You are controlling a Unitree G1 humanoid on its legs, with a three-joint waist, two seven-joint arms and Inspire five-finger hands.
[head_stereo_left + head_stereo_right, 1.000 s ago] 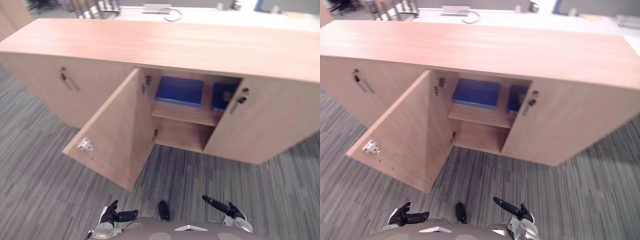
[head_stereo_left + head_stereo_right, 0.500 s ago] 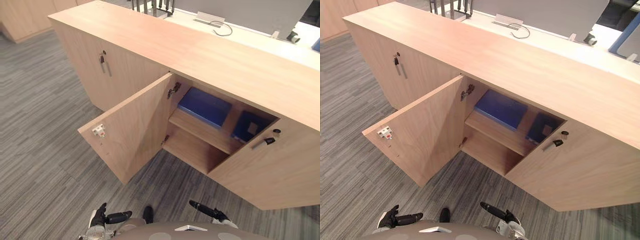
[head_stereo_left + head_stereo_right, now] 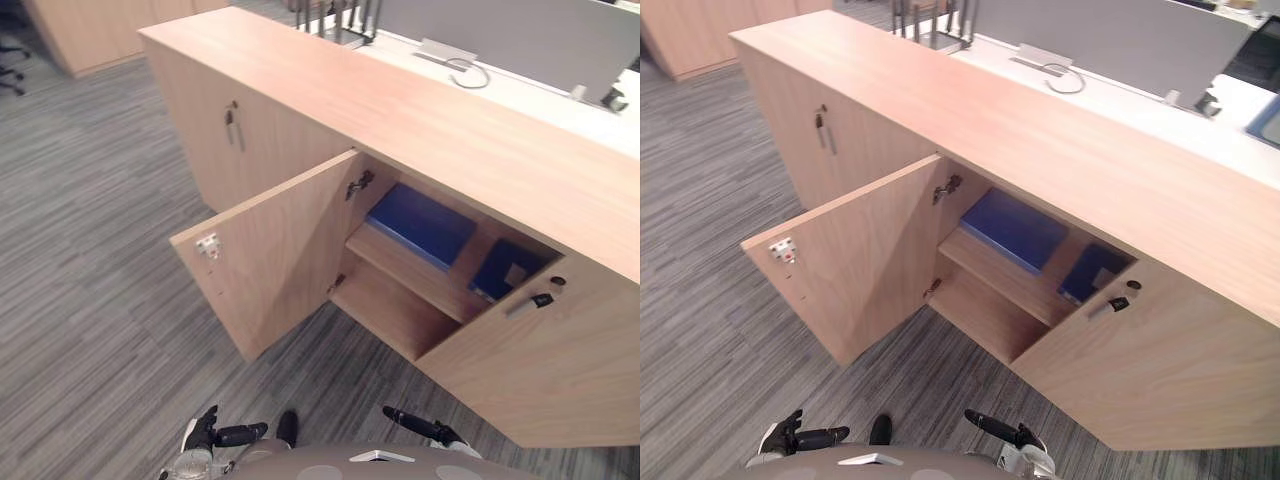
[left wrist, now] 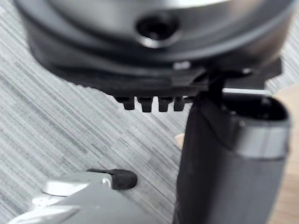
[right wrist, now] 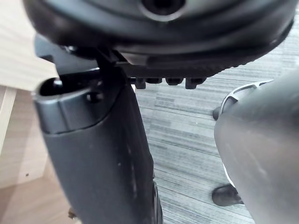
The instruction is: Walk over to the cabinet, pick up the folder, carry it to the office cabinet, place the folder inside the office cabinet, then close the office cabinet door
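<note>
Done: the folder (image 3: pixel 420 224) lies flat on the upper shelf (image 3: pixel 398 264) inside the cabinet (image 3: pixel 450 130), so pick-up, carry and placing look finished.
Beside it: a second blue folder (image 3: pixel 498 270), further right on the same shelf, partly behind the shut right-hand door.
Left: the door (image 3: pixel 280 250) stands wide open, swung out over the floor (image 3: pixel 90 250); closing it is the one remaining step, by my reading.
Left hand (image 3: pixel 212 432): low, near the robot's body, well apart from the door; fingers loosely straight, empty, touching nothing.
Right hand (image 3: pixel 430 430): low on the other side, fingers stretched out, empty, well short of the cabinet.
Next need: a reach to the door's outer face to push it shut.
</note>
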